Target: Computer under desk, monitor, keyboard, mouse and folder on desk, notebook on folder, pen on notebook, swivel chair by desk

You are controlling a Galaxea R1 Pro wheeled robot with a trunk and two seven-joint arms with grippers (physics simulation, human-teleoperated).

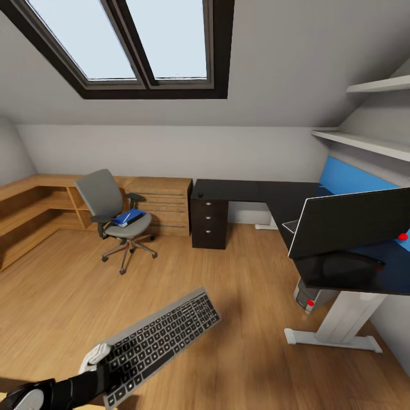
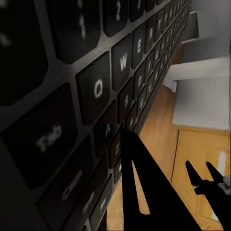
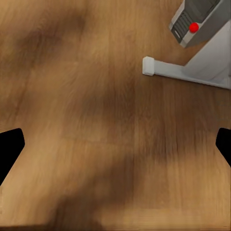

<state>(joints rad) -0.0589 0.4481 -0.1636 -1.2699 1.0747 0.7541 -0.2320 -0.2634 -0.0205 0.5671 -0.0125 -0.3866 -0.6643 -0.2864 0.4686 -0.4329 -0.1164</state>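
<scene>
The left arm (image 1: 62, 390) is glossy black and rounded, ending in a pale grey-white gripper (image 1: 95, 356). In the left wrist view its fingers (image 2: 144, 192) read as flat black tapered blades. The right gripper's fingertips (image 3: 9, 149) appear as plain black blunt shapes.

The floor (image 1: 239, 296) under me is light wood, smooth, with a soft satin sheen; the keyboard (image 1: 156, 341) in my left tool (image 1: 105, 370) has matt dark grey keys in a thin silvery frame; the tabletop (image 1: 273, 196) is glossy black on a smooth white leg (image 1: 347, 319); the swivel chair (image 1: 114, 219) wears grey cloth over a shiny chrome base; the monitor (image 1: 353, 222) front looks flat black; the low shelving (image 1: 34, 210) is matt oak.
</scene>
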